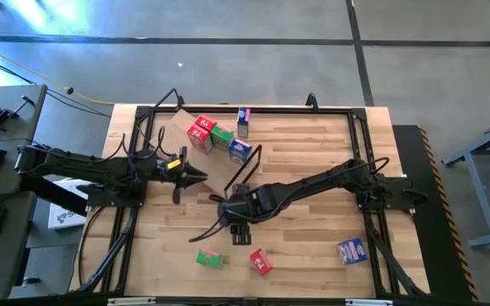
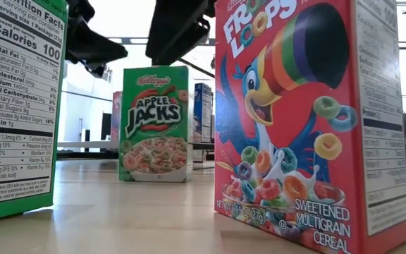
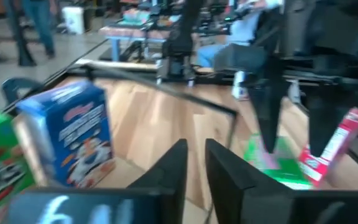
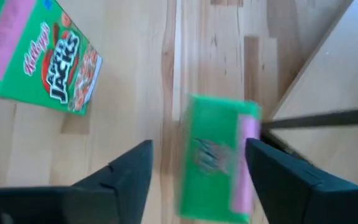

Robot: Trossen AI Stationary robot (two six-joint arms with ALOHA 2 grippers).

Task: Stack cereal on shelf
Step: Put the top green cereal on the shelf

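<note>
The table (image 1: 313,170) is striped wood, matt. On it the shelf (image 1: 196,161) is pale plywood with a thin dark metal frame (image 1: 247,166). The cereal boxes (image 2: 312,120) are glossy printed cardboard.

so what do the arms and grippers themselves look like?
Both arms are dark, slim, jointed links with thin black cables looping beside them. The left gripper tapers to a point; its fingers are flat black wedges. The right gripper has broader black fingers.
</note>
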